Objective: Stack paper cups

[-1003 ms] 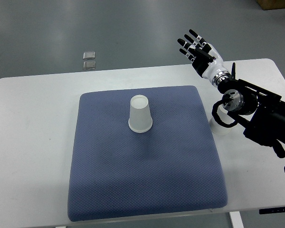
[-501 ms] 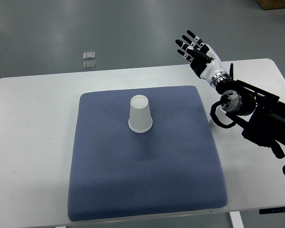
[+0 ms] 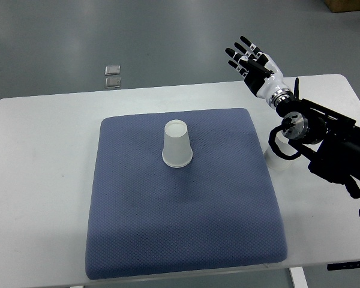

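A white paper cup (image 3: 177, 144) stands upside down on the blue mat (image 3: 180, 198), a little behind its middle. A second white cup (image 3: 278, 157) stands on the white table just off the mat's right edge, partly hidden under my right forearm. My right hand (image 3: 250, 59) is raised over the table's back edge, well above and behind that cup, with its fingers spread and holding nothing. The left arm does not show.
The white table (image 3: 42, 180) carries the mat. Two small grey squares (image 3: 113, 75) lie on the floor behind the table. My right forearm (image 3: 330, 144) lies across the table's right side.
The right hand drifted slightly left and back, then returned right; its fingers stay spread. The cups have not moved.
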You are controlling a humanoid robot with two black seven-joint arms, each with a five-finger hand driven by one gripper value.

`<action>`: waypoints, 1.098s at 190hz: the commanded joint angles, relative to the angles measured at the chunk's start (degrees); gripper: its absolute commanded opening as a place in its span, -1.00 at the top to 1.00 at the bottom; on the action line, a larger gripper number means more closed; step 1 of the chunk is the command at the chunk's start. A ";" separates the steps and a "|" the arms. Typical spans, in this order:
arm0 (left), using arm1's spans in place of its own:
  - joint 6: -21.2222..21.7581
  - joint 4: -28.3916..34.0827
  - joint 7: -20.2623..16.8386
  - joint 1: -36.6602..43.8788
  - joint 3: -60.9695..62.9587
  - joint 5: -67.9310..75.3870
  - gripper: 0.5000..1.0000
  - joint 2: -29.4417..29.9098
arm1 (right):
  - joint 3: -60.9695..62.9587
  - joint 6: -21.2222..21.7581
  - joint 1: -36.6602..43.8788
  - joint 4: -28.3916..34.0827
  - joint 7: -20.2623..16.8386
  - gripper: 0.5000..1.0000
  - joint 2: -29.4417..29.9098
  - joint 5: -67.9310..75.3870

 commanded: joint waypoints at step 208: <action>0.04 -0.01 0.00 0.00 0.00 -0.01 -1.00 0.00 | -12.47 14.07 8.85 16.29 -6.24 -0.64 -25.42 -52.04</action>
